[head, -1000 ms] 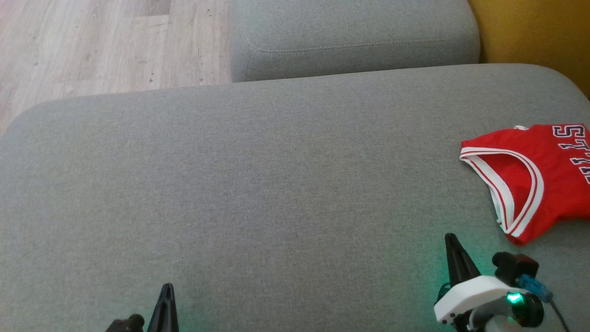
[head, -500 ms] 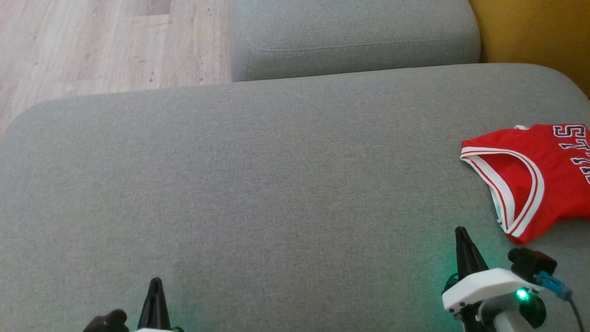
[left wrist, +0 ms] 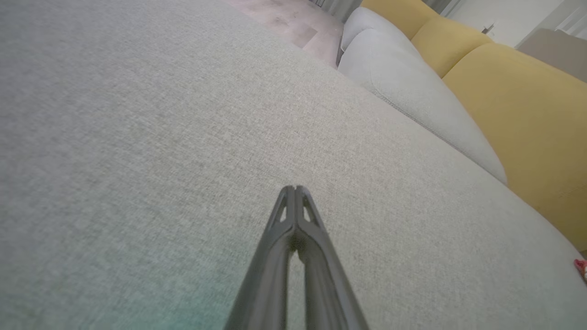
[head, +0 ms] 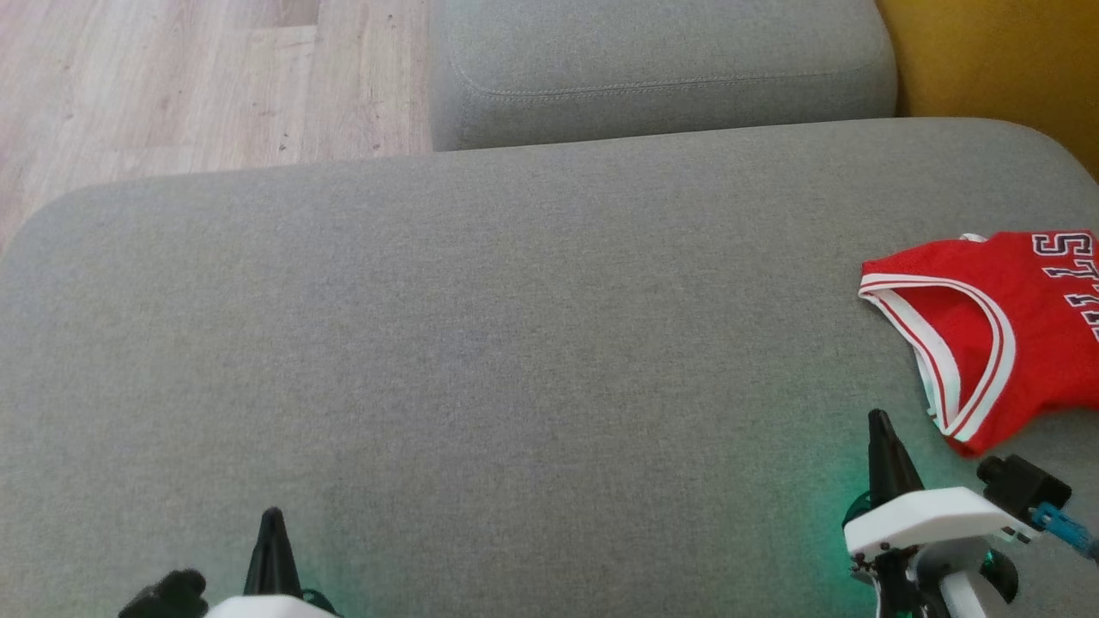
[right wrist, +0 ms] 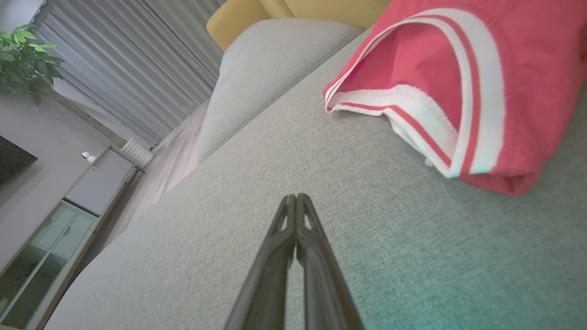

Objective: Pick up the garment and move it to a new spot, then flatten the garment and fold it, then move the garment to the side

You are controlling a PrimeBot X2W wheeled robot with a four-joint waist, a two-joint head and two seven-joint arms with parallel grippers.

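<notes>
The garment (head: 1022,318) is a red jersey with white-and-red trim and dark lettering, folded and lying at the right edge of the grey sofa seat (head: 515,343). In the right wrist view the garment (right wrist: 463,78) lies ahead and to the right. My right gripper (head: 877,421) is shut and empty, just short of the garment's near corner; its closed tips (right wrist: 296,198) hover over bare fabric. My left gripper (head: 273,515) is shut and empty at the lower left, far from the garment, its tips (left wrist: 294,189) over bare seat.
A second grey cushion (head: 661,69) lies beyond the seat, with yellow upholstery (head: 996,60) at the far right and wooden floor (head: 197,77) at the far left. A cabinet (right wrist: 59,215), curtains (right wrist: 137,59) and a plant (right wrist: 27,59) stand beyond the sofa.
My right gripper has shifted right and forward, toward the garment's near corner. My left gripper has slid left. The garment has not moved.
</notes>
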